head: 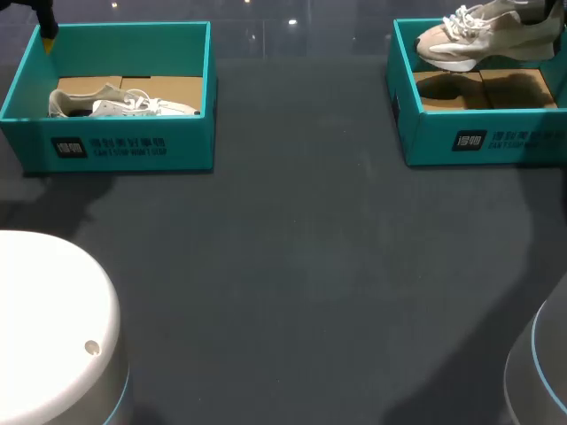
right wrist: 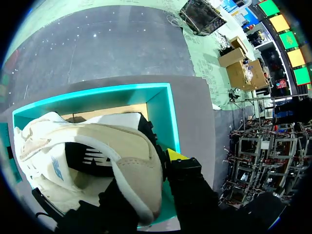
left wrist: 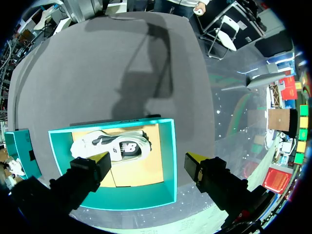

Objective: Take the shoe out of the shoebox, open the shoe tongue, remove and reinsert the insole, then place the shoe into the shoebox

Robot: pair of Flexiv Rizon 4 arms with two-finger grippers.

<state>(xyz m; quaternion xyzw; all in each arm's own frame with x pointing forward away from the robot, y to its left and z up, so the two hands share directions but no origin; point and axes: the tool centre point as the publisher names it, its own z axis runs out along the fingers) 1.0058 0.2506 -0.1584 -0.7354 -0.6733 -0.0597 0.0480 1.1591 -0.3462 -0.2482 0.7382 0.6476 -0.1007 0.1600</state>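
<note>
Two teal shoeboxes stood well apart on the dark table (head: 292, 266), each near its far edge. The right hand (right wrist: 156, 170) was closed on the heel of a beige shoe (head: 478, 35). One yellow-tipped finger (right wrist: 175, 156) pressed against the outside of the heel, while the other was hidden behind the shoe. The beige shoe hung in the air over the right box (head: 478, 137), clear of its cardboard floor, where it cast a shadow. Its toe pointed toward the middle of the table and its sole faced down.

A white shoe (head: 124, 104) stood upright on the floor of the left box (head: 124, 146), close to the near wall. The left hand (left wrist: 148, 163) hung above that box's far side with its fingers spread wide and nothing between them. In the wrist view, one finger (left wrist: 105, 158) sat over the box just beside the white shoe without touching it. The other finger sat beyond the box's side wall.
</note>
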